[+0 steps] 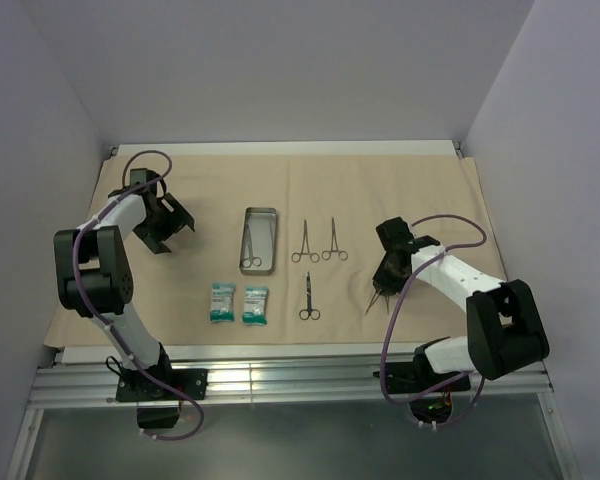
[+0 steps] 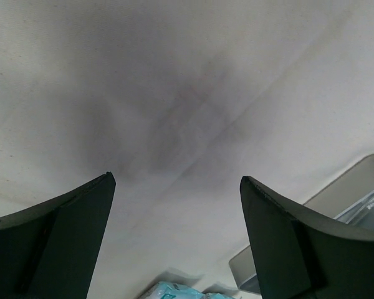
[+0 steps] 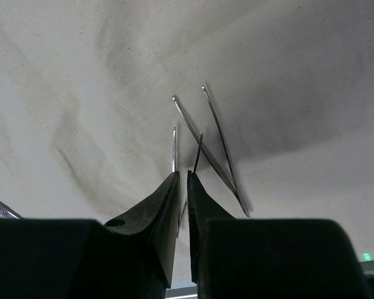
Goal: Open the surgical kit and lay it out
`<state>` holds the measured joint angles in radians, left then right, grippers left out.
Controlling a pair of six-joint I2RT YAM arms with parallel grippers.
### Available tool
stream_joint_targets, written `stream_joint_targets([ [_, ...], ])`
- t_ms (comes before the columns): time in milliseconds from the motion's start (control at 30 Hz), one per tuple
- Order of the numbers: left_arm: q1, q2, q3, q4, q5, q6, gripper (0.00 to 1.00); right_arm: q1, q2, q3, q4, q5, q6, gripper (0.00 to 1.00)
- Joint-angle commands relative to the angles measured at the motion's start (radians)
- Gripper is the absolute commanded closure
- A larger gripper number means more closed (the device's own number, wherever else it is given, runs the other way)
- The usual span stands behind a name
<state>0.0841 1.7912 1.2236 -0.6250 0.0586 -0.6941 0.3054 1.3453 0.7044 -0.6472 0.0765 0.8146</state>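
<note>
bare drape lies left of the tray (packets nearer); forceps crowd the middle.

Robot lab test cell: plain pale walls, alu rail frame, tan cloth spread beneath & beyond the fingers.

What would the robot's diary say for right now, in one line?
left hand: open above drape | right hand: shut above tweezers | tray: scissors inside | packets: laid out

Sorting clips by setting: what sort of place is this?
Probably a robotics lab test cell, not an operating room: plain white walls enclose a tan drape with a metal tray and forceps laid out.
</note>
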Motion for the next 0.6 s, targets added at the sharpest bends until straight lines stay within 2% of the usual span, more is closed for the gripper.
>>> stream_joint_targets([
  [0, 0.016, 0.014, -0.026, 0.031, -0.049, 0.034, 0.1, 0.006, 0.003, -0.008, 0.012, 0.043, 0.012, 0.82],
  [567, 0.026, 0.05, -0.087, 0.042, -0.094, 0.03, 0.11, 0.005, -0.021, 0.001, -0.005, 0.055, -0.026, 0.8],
])
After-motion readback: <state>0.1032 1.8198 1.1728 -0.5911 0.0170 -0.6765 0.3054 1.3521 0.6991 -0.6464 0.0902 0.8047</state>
